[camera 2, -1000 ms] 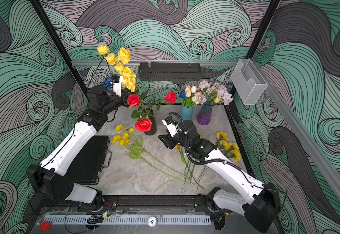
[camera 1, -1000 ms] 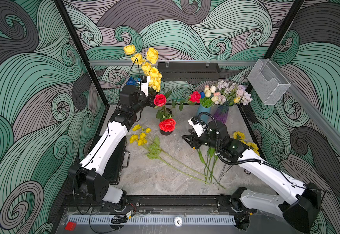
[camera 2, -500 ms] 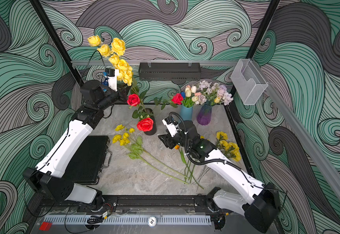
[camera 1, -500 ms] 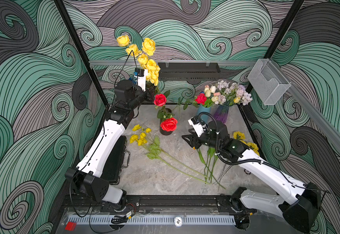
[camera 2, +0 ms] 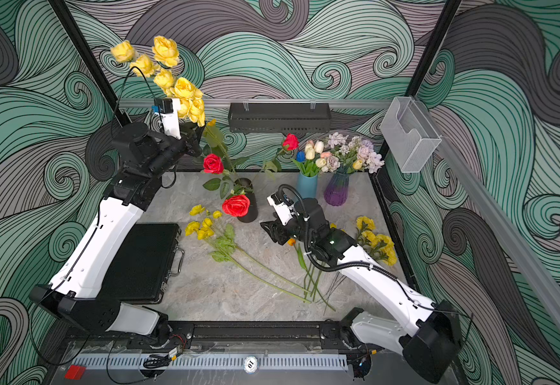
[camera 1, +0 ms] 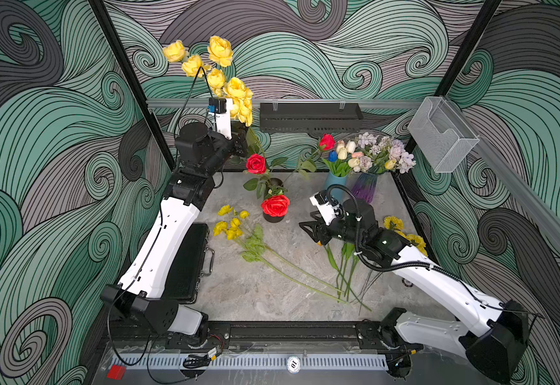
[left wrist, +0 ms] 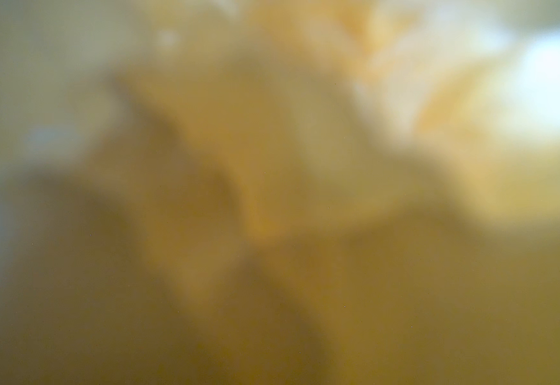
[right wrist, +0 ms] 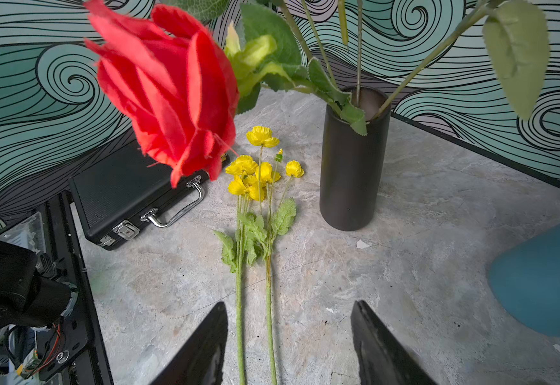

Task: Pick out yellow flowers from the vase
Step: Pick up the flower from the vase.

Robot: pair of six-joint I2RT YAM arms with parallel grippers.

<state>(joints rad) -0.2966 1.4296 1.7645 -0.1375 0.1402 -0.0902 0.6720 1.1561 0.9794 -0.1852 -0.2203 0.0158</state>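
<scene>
A tall spray of yellow flowers (camera 1: 220,78), roses on one green stem, is held high at the back left with my left gripper (camera 1: 242,139) shut on that stem. Its lower end runs down toward the black vase (camera 1: 274,218); whether it is still inside I cannot tell. Blurred yellow petals (left wrist: 272,166) fill the left wrist view. My right gripper (right wrist: 288,308) hangs part open well above the table. Two stems of small yellow flowers (right wrist: 258,166) lie on the table under the gap. More yellow flowers (camera 1: 412,238) lie at the right.
Red roses (camera 1: 275,205) stay in the black vase (right wrist: 352,166). A blue vase (camera 1: 335,183) and a purple vase (camera 1: 367,188) with pale blooms stand at the back right. A black case (camera 1: 188,263) lies at the left, a clear bin (camera 1: 442,133) hangs at the right.
My left arm has raised the yellow rose spray higher and toward the left. The long-stemmed red rose has swung to the right. The right arm has not moved.
</scene>
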